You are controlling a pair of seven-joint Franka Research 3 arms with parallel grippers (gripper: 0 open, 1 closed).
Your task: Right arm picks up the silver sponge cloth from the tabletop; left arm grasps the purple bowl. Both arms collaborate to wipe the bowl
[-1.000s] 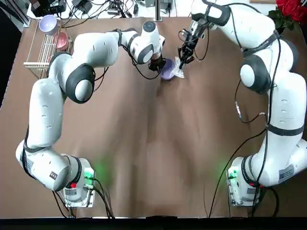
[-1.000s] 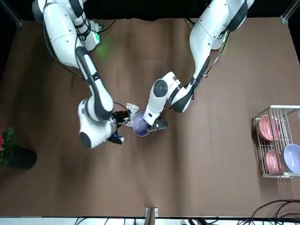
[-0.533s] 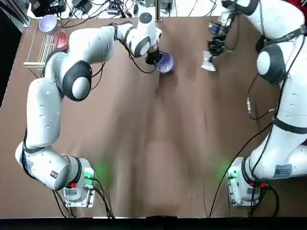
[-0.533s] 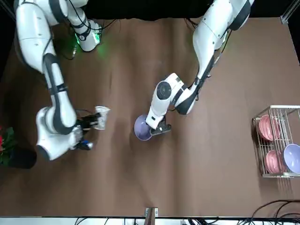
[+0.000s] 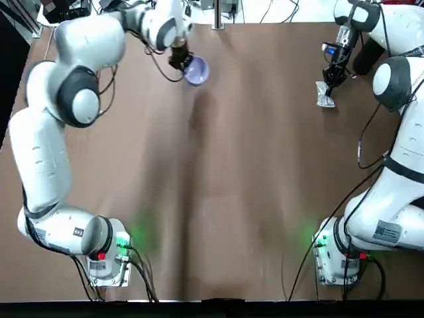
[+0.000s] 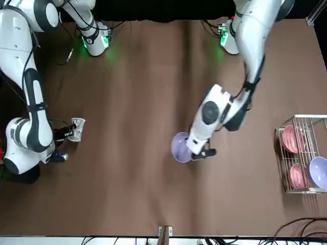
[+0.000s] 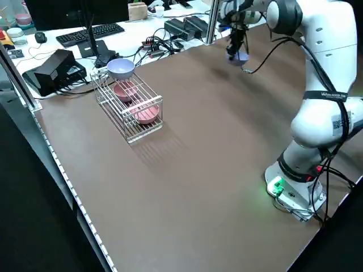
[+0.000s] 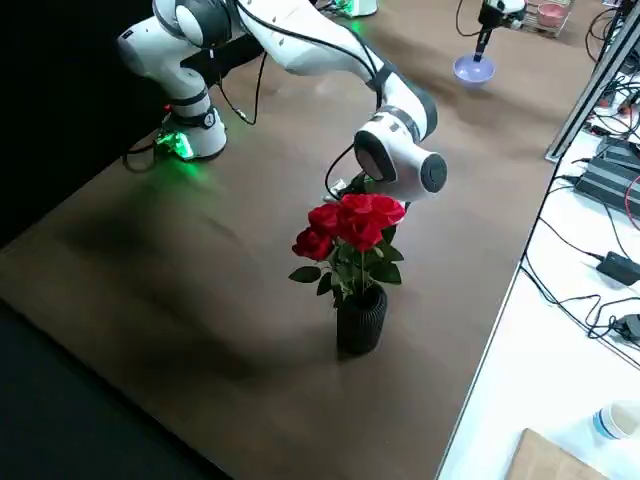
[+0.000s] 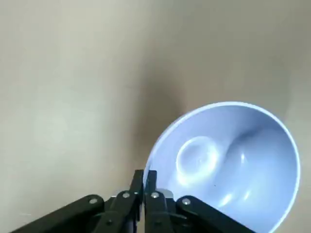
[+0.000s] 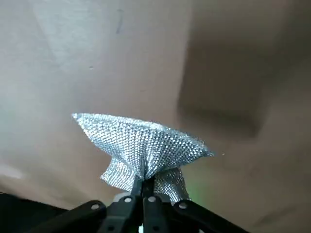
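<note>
The purple bowl is tilted on its side near the far edge of the tabletop, left of the middle. My left gripper is shut on its rim. The left wrist view shows the bowl's glossy inside, with my gripper pinching its edge. Far to the right, my right gripper is shut on the silver sponge cloth, which hangs from it. In the right wrist view the cloth fans out from the closed gripper. The front view shows the bowl and cloth wide apart.
A wire rack with pink dishes and another lavender bowl stands at the table's far left. A black vase of red roses sits by the far right corner, close to the right arm. Cables and a post line the far edge.
The arms have drawn apart. The left gripper carried the bowl left and towards the far edge. The right gripper swung the cloth away from the bowl to the table's right side.
</note>
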